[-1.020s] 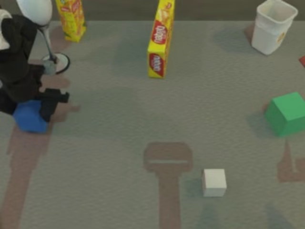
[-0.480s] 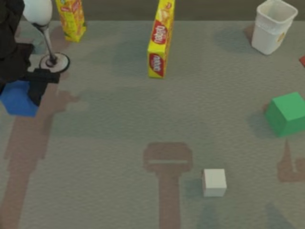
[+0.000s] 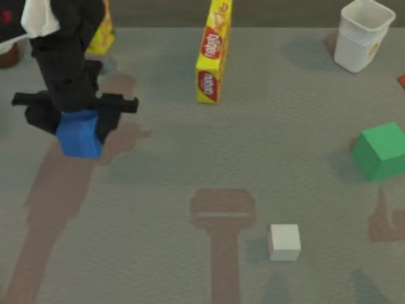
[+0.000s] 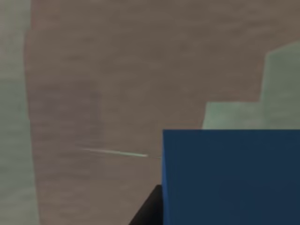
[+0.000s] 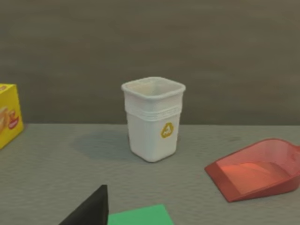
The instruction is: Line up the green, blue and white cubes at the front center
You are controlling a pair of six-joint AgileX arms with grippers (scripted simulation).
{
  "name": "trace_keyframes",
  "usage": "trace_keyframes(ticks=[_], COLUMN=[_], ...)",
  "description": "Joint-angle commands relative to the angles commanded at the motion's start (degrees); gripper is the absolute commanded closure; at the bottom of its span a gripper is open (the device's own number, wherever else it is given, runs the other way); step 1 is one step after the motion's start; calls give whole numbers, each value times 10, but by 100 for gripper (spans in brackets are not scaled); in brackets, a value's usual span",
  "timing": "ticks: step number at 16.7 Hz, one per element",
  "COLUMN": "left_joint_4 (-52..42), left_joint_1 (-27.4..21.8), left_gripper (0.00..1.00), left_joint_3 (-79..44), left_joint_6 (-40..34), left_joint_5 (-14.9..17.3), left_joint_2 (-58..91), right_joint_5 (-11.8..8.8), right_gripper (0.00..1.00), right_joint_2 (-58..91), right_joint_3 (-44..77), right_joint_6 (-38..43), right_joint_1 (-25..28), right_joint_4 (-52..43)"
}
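My left gripper point(image 3: 79, 125) is shut on the blue cube point(image 3: 80, 134) and holds it above the table at the far left; in the left wrist view the blue cube point(image 4: 232, 178) fills the lower corner beside one dark finger point(image 4: 149, 210). The off-white cube point(image 3: 284, 242) rests just right of the reddish-brown T-shaped mark point(image 3: 223, 215) at the front center. Near the right edge sits the green cube point(image 3: 380, 151). My right arm is outside the top view; its wrist view shows one finger point(image 5: 93, 208) set wide, gripping nothing, next to the green cube point(image 5: 138, 216).
A tall yellow snack box point(image 3: 212, 54) stands at the back center; another point(image 3: 101, 31) is partly behind the left arm. A white cup point(image 3: 362, 35) is at the back right, with a red dustpan point(image 5: 253, 171) beside it. A wine glass point(image 3: 39, 18) is mostly hidden.
The left gripper has risen with the blue cube and swung from the far left edge to the right, now covering the wine glass. White and green cubes have not moved.
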State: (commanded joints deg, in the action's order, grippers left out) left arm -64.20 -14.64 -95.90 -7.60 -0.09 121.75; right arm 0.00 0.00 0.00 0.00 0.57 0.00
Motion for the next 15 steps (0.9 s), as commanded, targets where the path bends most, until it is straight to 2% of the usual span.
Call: trace_keyframes(ticks=[6,9,12,15], left_joint_4=[-24,-28,-25,-25], left_joint_1=[-226,-318,-362,-365], left_gripper=[100,100,100,100], left_joint_3=[-7,-7,-5,-5], left_joint_6=[-283,-382,-427,-430], left_joint_5=[-2,-5,-7,-8], left_joint_2=[-3,-14,-27,-28], right_joint_5=[0,0,0,0], right_gripper=[0,0,0,0], right_joint_2=[0,0,0,0], right_joint_3=[0,0,0,0], right_joint_6=[0,0,0,0], right_joint_1=[0,0,0,0], right_joint_4=[0,0,0,0])
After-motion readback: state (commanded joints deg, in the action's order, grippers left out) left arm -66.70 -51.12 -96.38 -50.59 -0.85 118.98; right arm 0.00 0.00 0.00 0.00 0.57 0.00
